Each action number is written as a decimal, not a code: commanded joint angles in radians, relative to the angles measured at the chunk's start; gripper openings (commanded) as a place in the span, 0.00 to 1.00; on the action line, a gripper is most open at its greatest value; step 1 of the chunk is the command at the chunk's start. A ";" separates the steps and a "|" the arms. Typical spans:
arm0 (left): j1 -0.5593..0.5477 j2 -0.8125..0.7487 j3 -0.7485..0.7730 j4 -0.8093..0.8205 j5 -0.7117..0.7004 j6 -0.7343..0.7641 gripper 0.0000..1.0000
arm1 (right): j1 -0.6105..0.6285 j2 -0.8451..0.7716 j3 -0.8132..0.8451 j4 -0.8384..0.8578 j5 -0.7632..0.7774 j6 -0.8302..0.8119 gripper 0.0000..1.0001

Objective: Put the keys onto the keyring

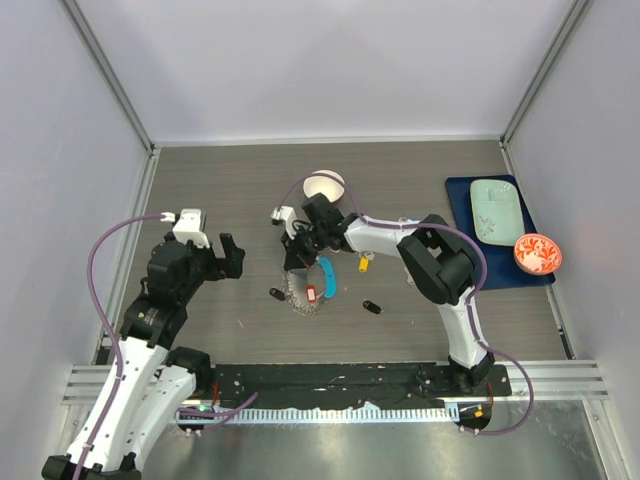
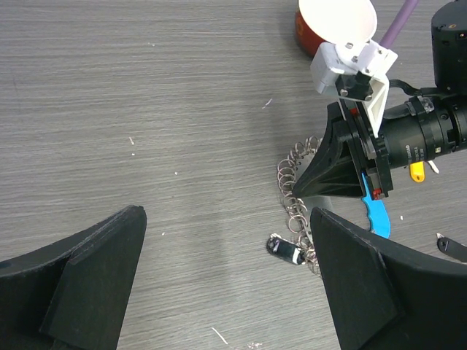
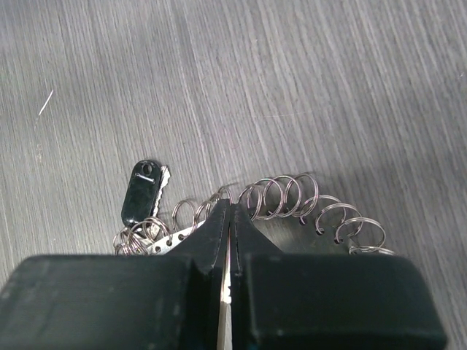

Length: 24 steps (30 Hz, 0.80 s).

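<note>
The keyring [image 1: 298,300] lies mid-table as a loop of small silvery coils with a curved blue tag [image 1: 327,274] and a red-tagged key [image 1: 311,293] by it. My right gripper [image 1: 298,243] reaches over it. In the right wrist view the gripper [image 3: 228,208] is shut at the coils [image 3: 292,195], with a thin silvery edge between the pads. A black-tagged key [image 3: 141,191] lies at the ring's left end [image 2: 284,249]. A yellow-tagged key [image 1: 364,264] and another black-tagged key [image 1: 371,306] lie loose. My left gripper [image 1: 229,258] is open and empty, left of the ring [image 2: 226,240].
A small white bowl [image 1: 324,184] stands just behind the right gripper. A blue mat [image 1: 462,205] at the right holds a pale green tray [image 1: 496,208] and a red patterned bowl [image 1: 537,253]. Grey walls enclose the table on three sides.
</note>
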 commanded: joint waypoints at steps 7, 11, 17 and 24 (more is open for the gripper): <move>0.005 -0.012 0.028 0.020 0.014 0.005 1.00 | 0.022 -0.055 0.006 -0.050 -0.020 -0.048 0.09; 0.005 -0.011 0.028 0.020 0.014 0.005 1.00 | 0.032 -0.035 0.023 -0.076 -0.020 -0.061 0.12; 0.005 -0.011 0.028 0.020 0.014 0.005 1.00 | 0.034 -0.007 0.035 -0.094 -0.015 -0.068 0.15; 0.005 -0.017 0.028 0.020 0.014 0.006 1.00 | 0.038 -0.021 0.049 -0.111 -0.015 -0.072 0.01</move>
